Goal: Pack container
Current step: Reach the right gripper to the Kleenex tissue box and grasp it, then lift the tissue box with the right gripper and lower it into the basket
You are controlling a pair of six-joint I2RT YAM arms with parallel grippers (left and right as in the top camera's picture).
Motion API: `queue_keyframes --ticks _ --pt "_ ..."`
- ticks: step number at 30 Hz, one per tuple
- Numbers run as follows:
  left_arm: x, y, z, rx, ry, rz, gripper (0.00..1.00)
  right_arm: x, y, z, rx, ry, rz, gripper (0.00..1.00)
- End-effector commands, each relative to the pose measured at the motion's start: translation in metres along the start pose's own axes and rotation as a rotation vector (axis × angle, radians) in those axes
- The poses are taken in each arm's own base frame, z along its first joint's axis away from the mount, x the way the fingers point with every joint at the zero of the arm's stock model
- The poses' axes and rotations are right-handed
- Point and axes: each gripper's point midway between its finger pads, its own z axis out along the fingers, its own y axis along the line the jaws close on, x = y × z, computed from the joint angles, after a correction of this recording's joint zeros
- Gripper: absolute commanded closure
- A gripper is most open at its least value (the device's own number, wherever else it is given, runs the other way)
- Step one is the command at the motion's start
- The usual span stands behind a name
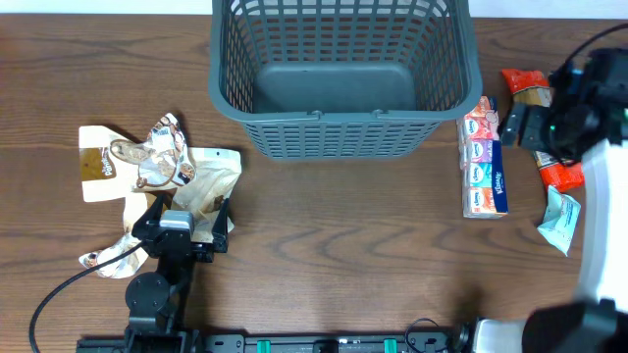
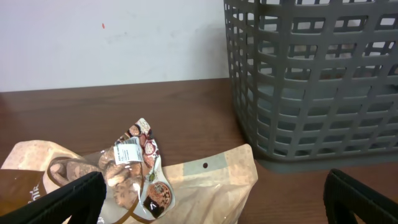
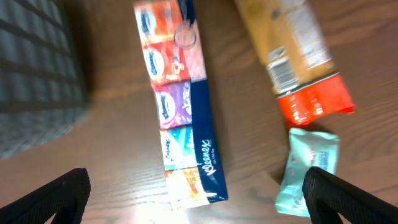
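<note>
The dark grey lattice basket [image 1: 343, 137] stands at the back centre with nothing in it; it also shows in the left wrist view [image 2: 311, 81] and the right wrist view [image 3: 37, 74]. My left gripper [image 1: 186, 224] is open and empty over a pile of tan and clear snack bags [image 1: 162, 167], with the bags below its fingers [image 2: 211, 208]. My right gripper [image 1: 525, 123] is open and empty, hovering above a Kleenex tissue multipack [image 3: 180, 106], an orange-red packet [image 3: 292, 56] and a teal packet [image 3: 308, 171].
The tissue multipack [image 1: 485, 162] lies right of the basket. The orange-red packet [image 1: 561, 176] and the teal packet [image 1: 559, 221] lie near the right edge. A white wall stands behind the table in the left wrist view. A black cable [image 1: 59, 294] lies at the front left.
</note>
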Motion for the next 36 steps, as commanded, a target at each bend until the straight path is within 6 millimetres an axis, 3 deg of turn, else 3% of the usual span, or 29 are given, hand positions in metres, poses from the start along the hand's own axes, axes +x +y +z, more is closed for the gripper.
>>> queue_keyframes --ticks 1,7,25,28,32,33,35,36 --pt "0.015 -0.006 0.000 0.036 0.053 -0.012 0.01 0.004 -0.001 0.028 -0.014 0.079 -0.039 0.01" --pt "0.015 -0.006 0.000 0.036 0.053 -0.012 0.01 0.019 -0.001 0.076 -0.033 0.215 -0.141 0.01" --pt "0.015 -0.006 0.000 0.036 0.053 -0.012 0.01 0.050 0.010 0.188 -0.131 0.399 -0.275 0.01" --pt "0.015 -0.006 0.000 0.036 0.053 -0.012 0.01 0.058 0.013 0.202 -0.137 0.429 -0.279 0.05" --pt "0.015 -0.006 0.000 0.036 0.052 -0.012 0.01 0.061 0.016 0.210 -0.140 0.439 -0.286 0.23" --pt "0.014 -0.006 0.000 0.036 0.050 -0.012 0.02 0.061 0.016 0.210 -0.138 0.438 -0.279 0.34" --pt "0.014 -0.006 0.001 0.036 0.050 -0.012 0.01 0.061 0.016 0.210 -0.134 0.437 -0.264 0.70" --pt "0.014 -0.006 0.001 0.036 0.050 -0.012 0.02 0.061 0.016 0.210 -0.132 0.438 -0.255 0.82"
